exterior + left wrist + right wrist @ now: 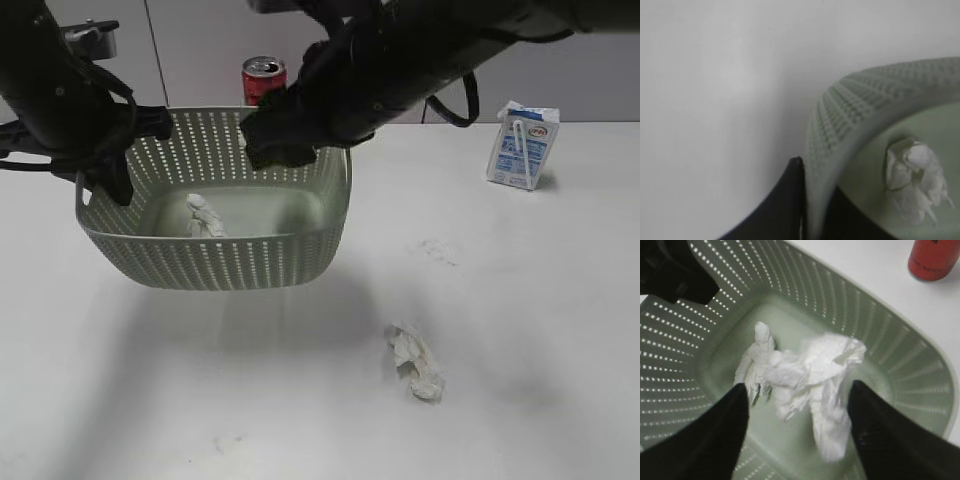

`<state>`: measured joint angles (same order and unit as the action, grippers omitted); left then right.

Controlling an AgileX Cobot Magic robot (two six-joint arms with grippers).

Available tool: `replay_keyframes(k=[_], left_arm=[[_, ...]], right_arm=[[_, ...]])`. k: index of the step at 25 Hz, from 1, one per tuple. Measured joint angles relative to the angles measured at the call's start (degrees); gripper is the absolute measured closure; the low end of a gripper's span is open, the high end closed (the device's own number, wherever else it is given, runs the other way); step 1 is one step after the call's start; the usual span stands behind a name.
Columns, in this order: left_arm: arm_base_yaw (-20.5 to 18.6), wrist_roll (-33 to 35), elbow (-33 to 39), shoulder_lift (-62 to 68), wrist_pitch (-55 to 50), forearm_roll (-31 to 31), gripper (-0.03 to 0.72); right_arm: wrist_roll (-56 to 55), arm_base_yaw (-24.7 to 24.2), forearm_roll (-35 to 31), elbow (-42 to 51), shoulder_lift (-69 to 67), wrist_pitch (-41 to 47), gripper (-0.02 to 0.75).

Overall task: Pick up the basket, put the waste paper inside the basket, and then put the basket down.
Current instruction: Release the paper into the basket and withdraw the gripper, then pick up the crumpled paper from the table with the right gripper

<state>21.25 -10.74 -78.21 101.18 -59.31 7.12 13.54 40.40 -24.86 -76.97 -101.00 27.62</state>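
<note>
The pale sage-green perforated plastic basket (215, 215) hangs above the white desk (520, 300). The left gripper (812, 200) holds it, jaws clamped on its left wall. Above the basket's floor, the right gripper (797, 410) has its jaws spread, a crumpled white paper wad (820, 380) loose between them. A second wad (203, 215) lies inside the basket. A third (417, 362) sits on the desk, right of and nearer the camera than the basket.

The drop likely goes best centred over the basket floor, rising straight clear of its far rim. The desk right of the basket looks open towards the third wad.
</note>
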Motion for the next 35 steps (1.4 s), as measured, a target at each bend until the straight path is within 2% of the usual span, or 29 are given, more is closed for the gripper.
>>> replay_keyframes(k=[1,3,5,8,11,13,15,18,22,26,32,35], left_arm=[[0.00,0.00,0.00,0.00,-0.01,0.00,0.688],[0.00,0.00,0.00,0.00,-0.01,-0.05,0.688],[0.00,0.00,0.00,0.00,-0.01,-0.26,0.688],[0.00,0.00,0.00,0.00,-0.06,-0.64,0.688],[0.00,0.00,0.00,0.00,-0.06,-1.33,0.688],[-0.05,0.00,0.00,0.00,-0.06,-2.90,0.688],[-0.24,0.00,0.00,0.00,-0.06,-3.93,0.688],[-0.82,0.00,0.00,0.00,-0.06,-4.42,0.688],[-1.43,0.00,0.00,0.00,-0.06,-4.60,0.688],[-1.49,0.00,0.00,0.00,-0.06,-4.65,0.688],[-1.49,0.00,0.00,0.00,-0.10,-4.65,0.688],[-1.49,0.00,0.00,0.00,-0.10,-4.65,0.688]], right_arm=[[-0.16,0.00,0.06,0.00,-0.32,0.39,0.309],[-0.87,0.00,0.06,-0.65,-0.32,2.16,0.164],[-1.64,-0.05,0.53,-2.58,0.37,4.12,0.114],[-5.40,-0.68,4.77,-5.99,3.10,8.69,0.132],[-12.59,-2.02,13.12,-6.94,7.15,16.03,0.150],[-16.04,-2.41,18.83,-5.21,9.41,21.28,0.156],[-17.66,-2.55,21.76,-1.17,10.97,23.97,0.157],[-18.36,-2.48,22.54,7.57,10.41,23.23,0.157],[-19.08,-2.37,22.70,16.10,4.75,15.98,0.157],[-19.39,-2.37,22.75,17.07,-2.86,12.10,0.158],[-19.79,-2.37,22.75,17.07,-9.39,11.34,0.159],[-20.25,-2.37,22.49,17.07,-10.44,11.29,0.185]])
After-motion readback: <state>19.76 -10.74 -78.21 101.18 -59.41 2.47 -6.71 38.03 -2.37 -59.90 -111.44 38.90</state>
